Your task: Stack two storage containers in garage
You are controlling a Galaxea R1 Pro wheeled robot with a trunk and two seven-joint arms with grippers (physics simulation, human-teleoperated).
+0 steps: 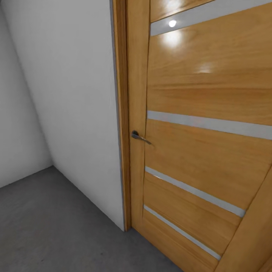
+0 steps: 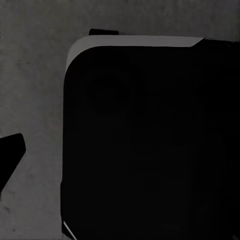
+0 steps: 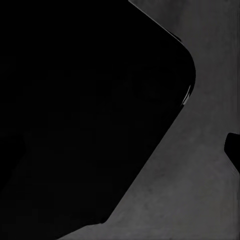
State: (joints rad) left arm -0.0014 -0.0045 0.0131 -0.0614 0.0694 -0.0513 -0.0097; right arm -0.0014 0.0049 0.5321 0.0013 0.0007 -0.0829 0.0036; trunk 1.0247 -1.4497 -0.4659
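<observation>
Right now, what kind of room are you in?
Probably a garage or a bare utility corner: rough grey concrete floor, plain white walls, and a wooden door with a metal handle straight ahead.

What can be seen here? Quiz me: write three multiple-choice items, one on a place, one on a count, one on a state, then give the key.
1. Where does the small dark metal lever handle sit on the glossy honey-coloured wooden door?
A. near the door's edge next to the white wall
B. in the door's middle
C. at the door's bottom

2. How many pale grey stripes cross the door?
A. one
B. two
C. four

3. What state is the door in?
A. lying flat on the floor
B. standing upright on the dark grey concrete floor
C. broken in two

Key: 1 A, the handle sits by the edge beside the plain white wall. 2 C, four stripes show in the head view. 3 B, the door rises straight from the floor.
</observation>
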